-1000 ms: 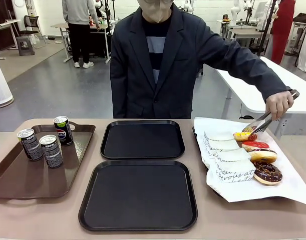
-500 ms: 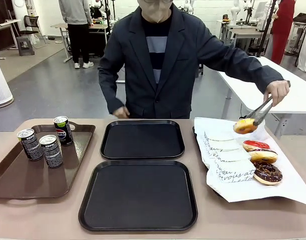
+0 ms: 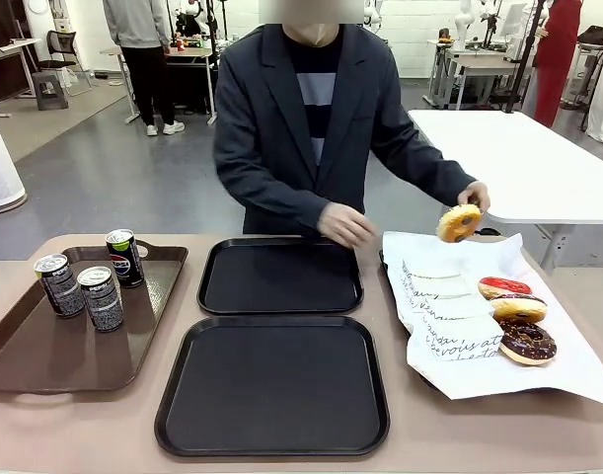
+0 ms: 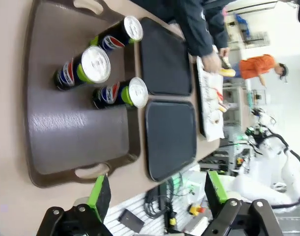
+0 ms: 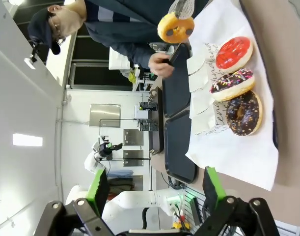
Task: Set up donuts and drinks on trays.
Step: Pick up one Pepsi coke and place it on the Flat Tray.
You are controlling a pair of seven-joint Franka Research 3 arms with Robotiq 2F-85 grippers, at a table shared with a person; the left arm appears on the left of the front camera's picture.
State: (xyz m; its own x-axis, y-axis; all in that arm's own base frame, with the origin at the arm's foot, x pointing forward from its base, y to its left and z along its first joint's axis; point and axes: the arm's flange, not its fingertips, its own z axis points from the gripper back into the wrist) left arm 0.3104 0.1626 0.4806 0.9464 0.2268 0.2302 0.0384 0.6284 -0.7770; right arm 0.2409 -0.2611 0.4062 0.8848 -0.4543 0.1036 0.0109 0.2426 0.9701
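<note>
Two black trays lie empty mid-table, the far one [image 3: 281, 275] and the near one [image 3: 273, 385]. Three drinks [image 3: 100, 297] stand on the brown tray [image 3: 44, 346] at left. Red-iced [image 3: 503, 287], sprinkled [image 3: 518, 307] and chocolate [image 3: 526, 342] donuts rest on white paper at right. The person holds a golden donut [image 3: 459, 222] in tongs above that paper; the other hand [image 3: 345, 225] hovers by the far tray's right corner. My left gripper [image 4: 157, 194] is open, raised off to the side of the drinks [image 4: 122, 93]. My right gripper [image 5: 154, 189] is open, off from the donuts [image 5: 233, 83].
The white paper [image 3: 567, 375] with paper sleeves [image 3: 449, 306] covers the table's right end. The brown tray's raised rim and handles [image 4: 91, 171] ring the cans. A white table [image 3: 538, 168] stands behind the person, and another person is farther back.
The person has lifted the golden donut off the paper with the tongs and carried it up and left. Their other hand has come forward to the far tray's corner.
</note>
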